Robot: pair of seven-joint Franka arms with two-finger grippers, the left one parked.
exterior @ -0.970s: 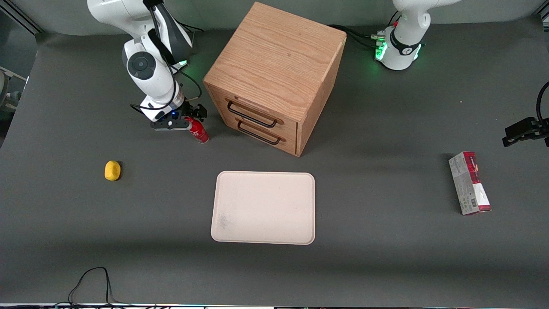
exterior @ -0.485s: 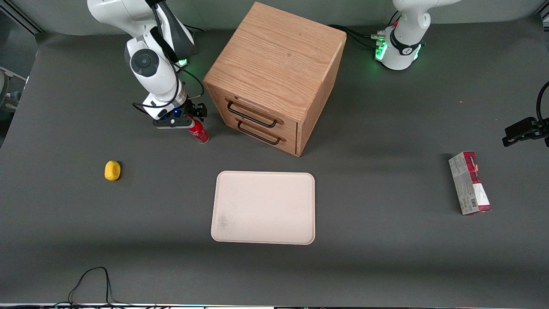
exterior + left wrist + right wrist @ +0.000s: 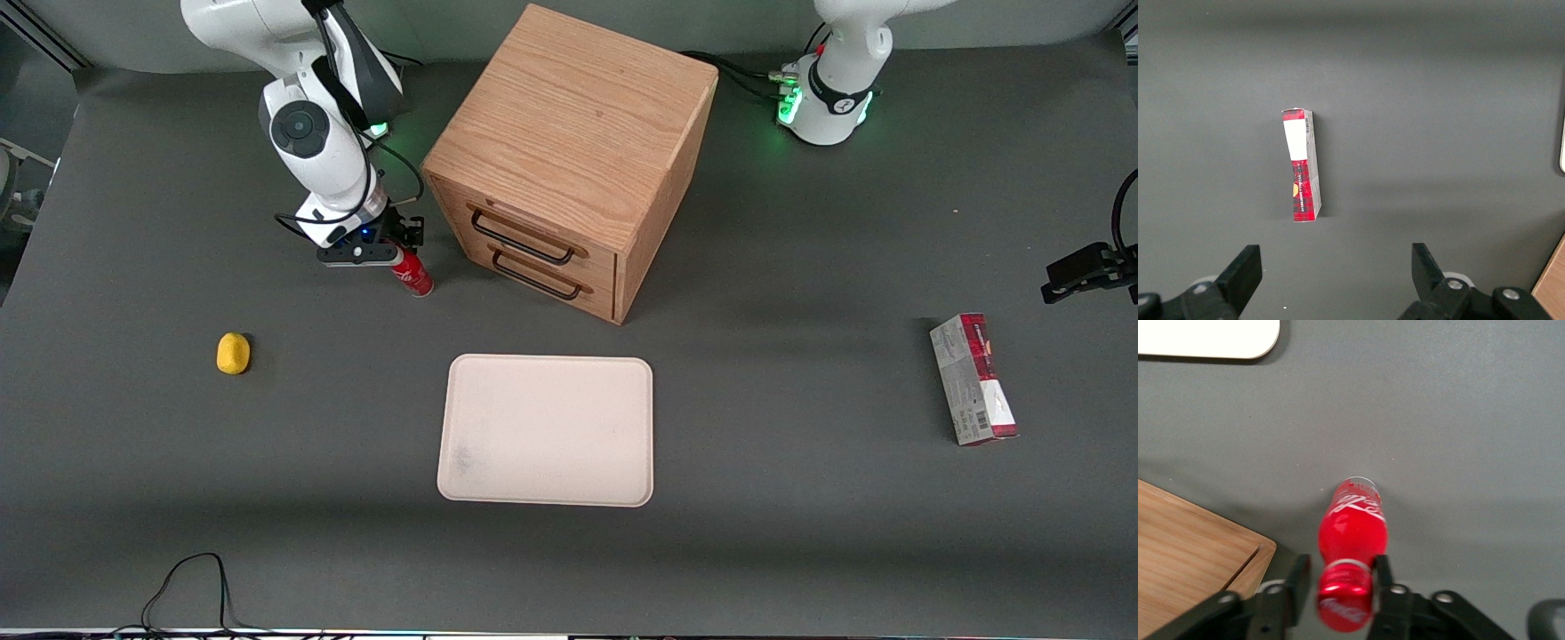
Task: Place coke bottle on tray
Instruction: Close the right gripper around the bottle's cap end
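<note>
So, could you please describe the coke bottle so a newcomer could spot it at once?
Find the wooden drawer cabinet; beside it, toward the working arm's end of the table and farther from the front camera than the cream tray, stands the coke bottle. It is small, glossy red, white-scripted, with the hand around its neck.

I see a wooden drawer cabinet [image 3: 569, 160] with two black handles, a small yellow lump [image 3: 233, 353] toward the working arm's end, and a red-and-grey carton [image 3: 973, 379] toward the parked arm's.
</note>
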